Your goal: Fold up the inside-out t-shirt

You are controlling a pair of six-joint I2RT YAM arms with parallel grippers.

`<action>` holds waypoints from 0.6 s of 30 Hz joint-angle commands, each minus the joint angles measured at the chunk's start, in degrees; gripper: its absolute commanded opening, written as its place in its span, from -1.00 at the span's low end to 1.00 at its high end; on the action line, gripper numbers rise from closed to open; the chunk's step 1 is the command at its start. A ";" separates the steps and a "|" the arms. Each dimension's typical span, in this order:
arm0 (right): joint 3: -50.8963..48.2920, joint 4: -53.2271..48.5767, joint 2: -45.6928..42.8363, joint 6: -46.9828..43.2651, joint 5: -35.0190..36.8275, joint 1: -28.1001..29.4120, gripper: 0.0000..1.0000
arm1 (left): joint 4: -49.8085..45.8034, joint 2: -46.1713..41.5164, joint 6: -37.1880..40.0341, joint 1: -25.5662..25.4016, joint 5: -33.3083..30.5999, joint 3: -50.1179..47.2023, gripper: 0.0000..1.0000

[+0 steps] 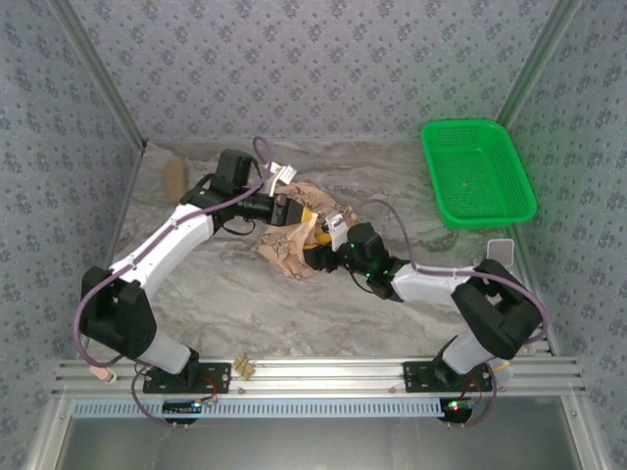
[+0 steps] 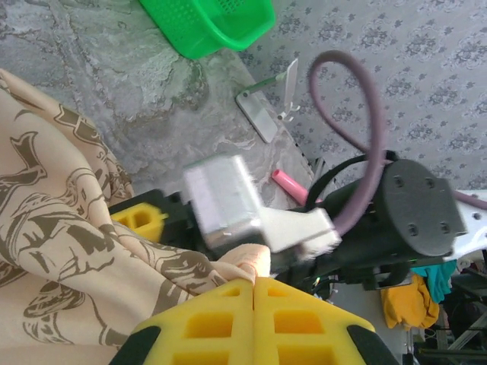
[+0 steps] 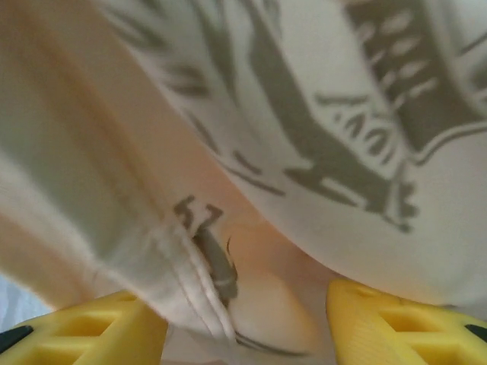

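Both bent at the elbow and reaching inward, left arm (image 1: 167, 243) and right arm (image 1: 431, 284), wrists meeting well left of the green basket (image 1: 477, 171). Clamped tight on a fold of the inside-out t-shirt (image 1: 286, 251), left gripper (image 2: 253, 283); fingers parted around loose cloth, right gripper (image 3: 243, 323). One t-shirt, bunched, left of the basket; one basket; two grippers.

On table (image 1: 235, 304), middle: t-shirt (image 1: 292, 250) bunched between two grippers. Left gripper (image 1: 294, 211) near its middle, right gripper (image 1: 323, 238) close beside the left one (cloth hangs between that one's fingers (image 3: 396, 319)). Basket (image 1: 477, 171) in far right corner, well apart from t-shirt. Small oblong item (image 1: 174, 179) far left.
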 commanded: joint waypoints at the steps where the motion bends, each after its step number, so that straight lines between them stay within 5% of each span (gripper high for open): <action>1: 2.05 7.29 2.53 8.70 0.94 1.09 0.19 | 2.62 -2.91 -0.50 0.79 2.40 0.08 -1.00; 10: 8.09 -3.47 6.86 29.26 17.88 1.51 0.26 | 4.39 -3.33 -1.38 1.56 2.95 -0.44 -1.00; 14: 11.97 -19.20 3.46 45.77 25.55 4.12 0.26 | 5.30 -3.29 -2.10 2.39 2.15 -1.05 -1.00; 18: 17.29 -37.23 1.62 60.81 33.23 7.45 -0.42 | 6.64 -3.32 -2.58 2.64 2.19 -1.54 -1.00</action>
